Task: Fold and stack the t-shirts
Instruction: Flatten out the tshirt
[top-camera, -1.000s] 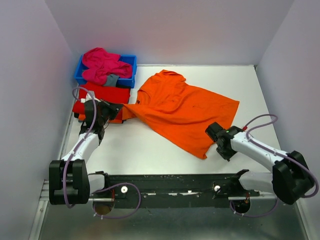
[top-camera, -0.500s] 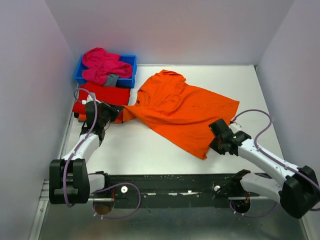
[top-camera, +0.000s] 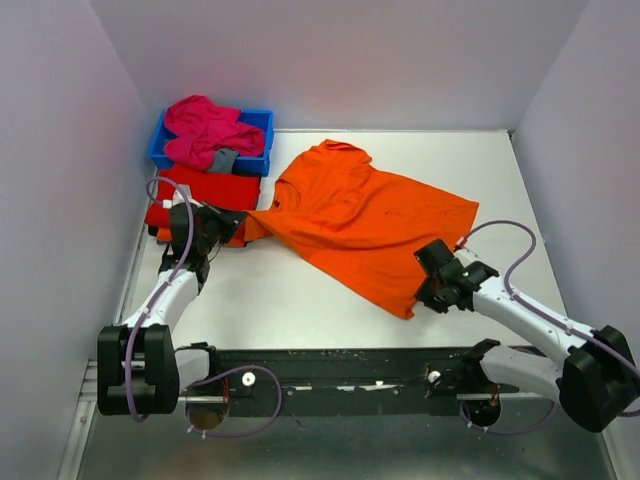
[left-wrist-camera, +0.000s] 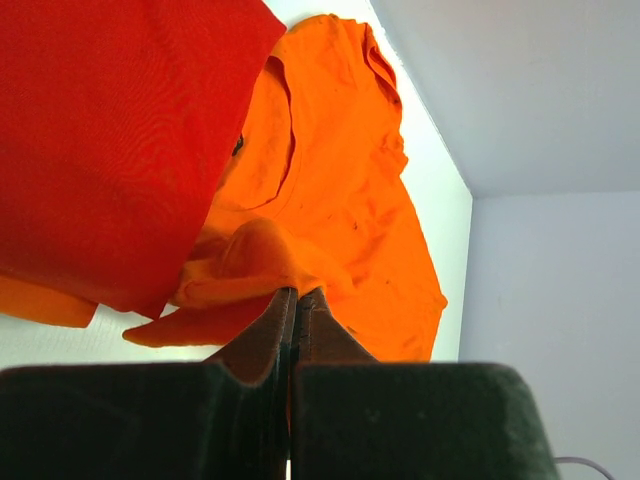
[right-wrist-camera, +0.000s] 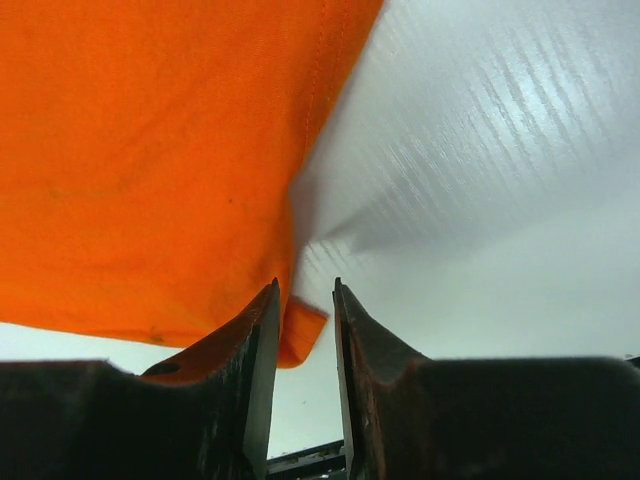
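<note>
Left gripper (left-wrist-camera: 294, 295) clamped tight on a bunched edge of the orange shirt (top-camera: 370, 220). The rest of it spreads out ahead, with the red shirt (left-wrist-camera: 110, 140) just to the left. Right gripper (right-wrist-camera: 305, 290) jaws a narrow gap apart, gripping nothing. Orange hem corner sits right at its tips, cloth ahead-left.

The orange t-shirt (top-camera: 365, 225) lies spread open but rumpled to the right of the blue bin (top-camera: 262, 125) and nearer than it. Its collar points toward the bin's right corner, and one sleeve is drawn out into a bunched point on the bin's side. The red t-shirt (top-camera: 205, 190) is folded into a flat rectangle just in front of the bin, with a strip of orange cloth (left-wrist-camera: 45, 300) showing beneath its edge. The magenta-pink t-shirt (top-camera: 205, 128) sits crumpled in a heap inside the bin.
</note>
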